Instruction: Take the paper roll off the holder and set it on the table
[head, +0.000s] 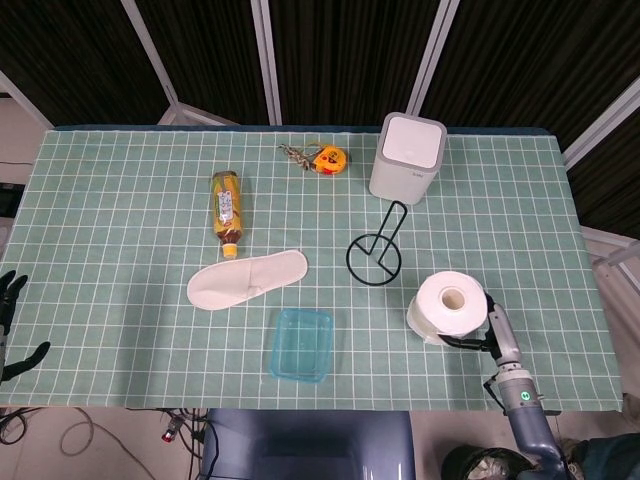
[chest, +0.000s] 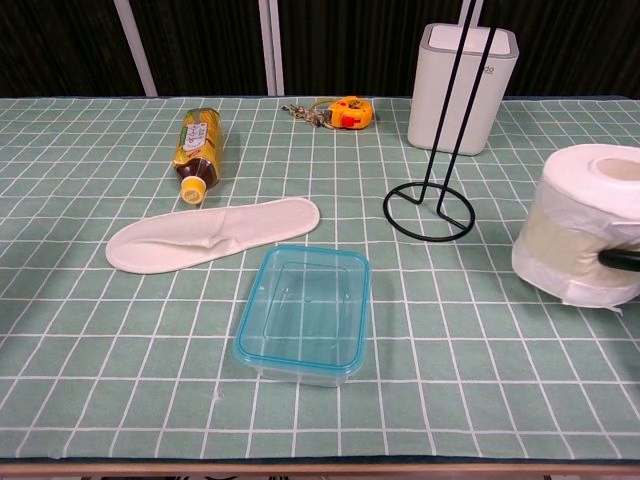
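My right hand (head: 478, 335) grips the paper roll (head: 448, 304) from its right side, core upright, low over the counter (head: 120, 200) beside the holder (head: 376, 252).

Soft matt paper roll (head: 446, 304); thin black metal-wire holder (head: 376, 252); glossy translucent blue plastic container (head: 301, 344); matt checked cloth on table (head: 120, 200).

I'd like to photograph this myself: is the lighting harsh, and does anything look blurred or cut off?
Head view: even, soft light, faint shadows, everything sharp, the paper roll whole. Chest view: equally sharp, but the roll and the holder run out of frame; no glare on the plastic box.
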